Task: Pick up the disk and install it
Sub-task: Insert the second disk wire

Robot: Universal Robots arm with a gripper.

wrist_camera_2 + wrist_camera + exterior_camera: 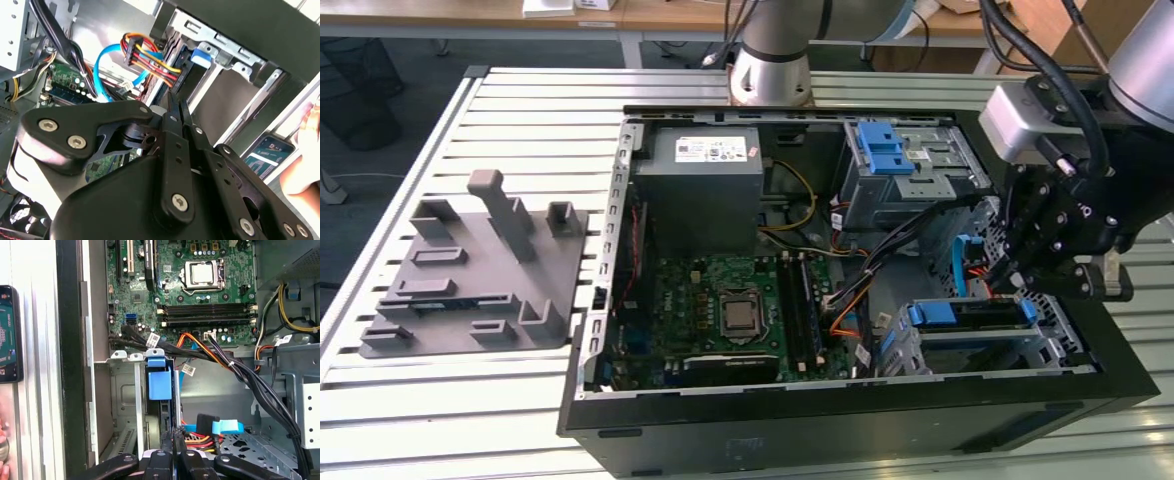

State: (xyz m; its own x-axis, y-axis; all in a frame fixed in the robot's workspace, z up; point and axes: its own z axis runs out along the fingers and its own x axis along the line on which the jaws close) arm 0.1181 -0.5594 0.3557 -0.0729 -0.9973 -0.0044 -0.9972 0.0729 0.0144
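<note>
- So, my gripper [176,102] is clenched: the two fingers [169,125] lie pressed flat together with nothing visible between them, so I am not carrying anything.
- Just past my tips stands the disk [161,380], edge-on inside the drive cage [125,390], its blue carrier tab at the cage's open mouth. I cannot tell whether my tips touch its back edge or stop just short of it.
- Judging by that, the pick-up is done and the step in hand is the install itself: seating the disk the last bit into the cage, with my closed fingers used as a pusher, not a clamp.
- That calls for a straight press along the cage's slot, kept square so the carrier does not bind on the rails, and eased off once the tab sits level with the cage's front lip.
- Beside the cage, on the side facing the case's middle, a bundle of red, yellow and orange wires [197,440] and a blue plug [227,427] lie near my fingers; I would keep clear of them.
- Beyond the cage's mouth a black cable [150,342] crosses in front of the green circuit board [200,290].
- Farther from the cage, at the case's far end, sits the grey power supply box [707,160].
- Well away from the cage, outside the case, a grey moulded tray [474,270] rests on the slatted table [400,400].
</note>
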